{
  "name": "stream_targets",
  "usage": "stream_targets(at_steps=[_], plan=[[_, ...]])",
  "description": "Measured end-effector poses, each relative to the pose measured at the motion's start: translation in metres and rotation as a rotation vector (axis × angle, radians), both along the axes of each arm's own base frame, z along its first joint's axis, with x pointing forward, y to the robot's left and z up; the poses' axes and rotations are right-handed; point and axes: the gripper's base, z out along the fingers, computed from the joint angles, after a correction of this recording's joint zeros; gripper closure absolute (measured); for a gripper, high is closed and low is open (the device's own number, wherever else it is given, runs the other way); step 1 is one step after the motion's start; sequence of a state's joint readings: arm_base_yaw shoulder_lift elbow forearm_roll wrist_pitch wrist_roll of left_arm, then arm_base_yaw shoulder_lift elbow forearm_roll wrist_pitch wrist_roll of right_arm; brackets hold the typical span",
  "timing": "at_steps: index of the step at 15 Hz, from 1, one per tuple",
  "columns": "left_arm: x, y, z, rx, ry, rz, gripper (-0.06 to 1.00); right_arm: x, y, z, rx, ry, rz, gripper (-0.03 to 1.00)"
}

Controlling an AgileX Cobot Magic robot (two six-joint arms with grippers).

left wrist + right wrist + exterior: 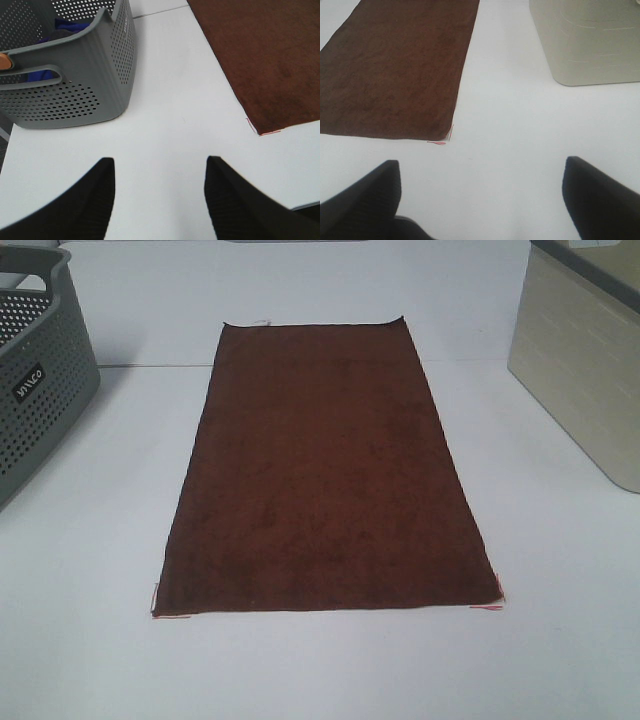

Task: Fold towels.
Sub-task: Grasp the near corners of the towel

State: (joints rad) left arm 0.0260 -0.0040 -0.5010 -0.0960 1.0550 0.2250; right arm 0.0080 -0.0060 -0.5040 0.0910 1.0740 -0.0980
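Left gripper and right gripper hover, fingers apart and empty, a towel corner beyond each pair of tips, so best pinch both corners evenly and lift together.

The towel is a plain dark reddish-brown with red threads at its near corners, on a white table. The basket is grey, dotted with small holes and marked with a white logo, with blue cloth inside. The bin is plain beige.
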Motion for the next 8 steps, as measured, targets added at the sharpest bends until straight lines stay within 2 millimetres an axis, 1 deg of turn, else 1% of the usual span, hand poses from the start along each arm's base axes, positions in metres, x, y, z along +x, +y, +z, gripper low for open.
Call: stream_targets(at_steps=[8], plan=[[0.0000,0.0000,0.0000,0.000,0.000,0.000,0.42,0.0000,0.0000,0.0000,0.000,0.000,0.000,0.14]])
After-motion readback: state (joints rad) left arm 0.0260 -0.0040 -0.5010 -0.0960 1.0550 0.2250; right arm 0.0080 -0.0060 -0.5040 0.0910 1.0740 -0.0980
